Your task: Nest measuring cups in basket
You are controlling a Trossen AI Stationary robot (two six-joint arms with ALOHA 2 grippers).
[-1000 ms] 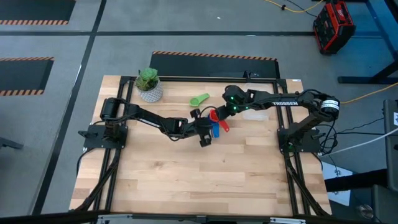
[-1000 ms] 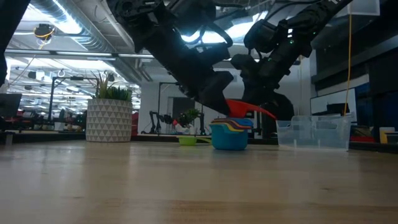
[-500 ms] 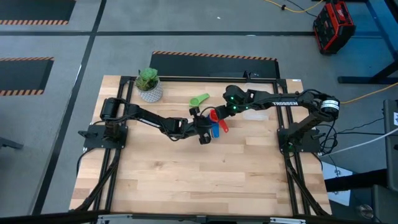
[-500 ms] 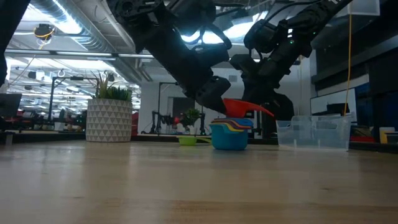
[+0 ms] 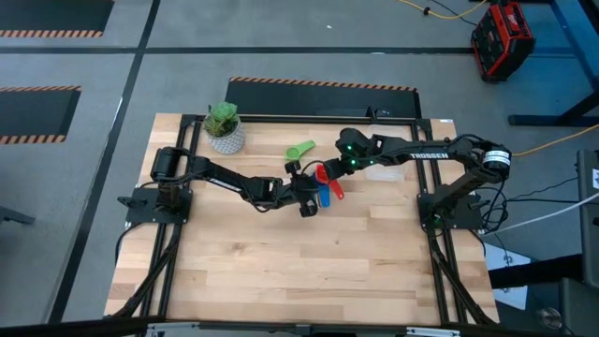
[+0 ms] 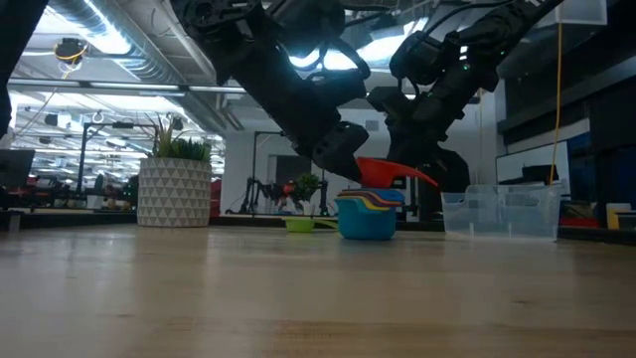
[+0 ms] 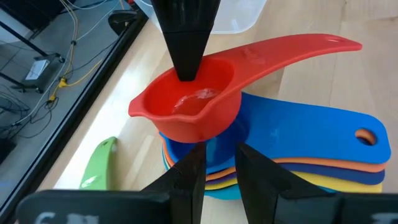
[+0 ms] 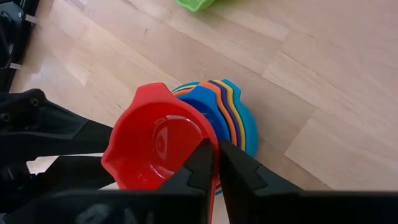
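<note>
**Red cup held above the stack, basket not yet filled**

Little has moved since the earlier frames: the left gripper (image 5: pixel 313 194) has crept a touch closer to the stack, and everything else sits as it did.

At the centre of the high view, a little above the middle, both arms meet over the measuring cups (image 6: pixel 367 214). A nested stack, blue outermost with yellow, orange and purple rims showing, stands on the table (image 5: pixel 281 271). The red cup (image 7: pixel 186 109) sits tilted on top of it, not pressed home. The right gripper (image 8: pixel 216 163) is pinched nearly closed on the red cup's rim, one finger inside the bowl and one outside. The left gripper's fingers (image 7: pixel 189 180) stand narrow just beside the stack's side; whether they actually clamp it I cannot tell, since the stack hides the contact.

The green cup (image 5: pixel 301 150) lies alone toward the upper middle of the high view, apart from the stack. The basket (image 6: pixel 500 211), clear and without any cup in it, stands at the right of the low view, well apart from the cups. A potted plant (image 5: pixel 224 127) stands at the upper left of the table.

By my reading, roughly half is done: most cups are nested, but the red one needs seating, the green one needs adding, and the whole set has yet to go into the basket
</note>
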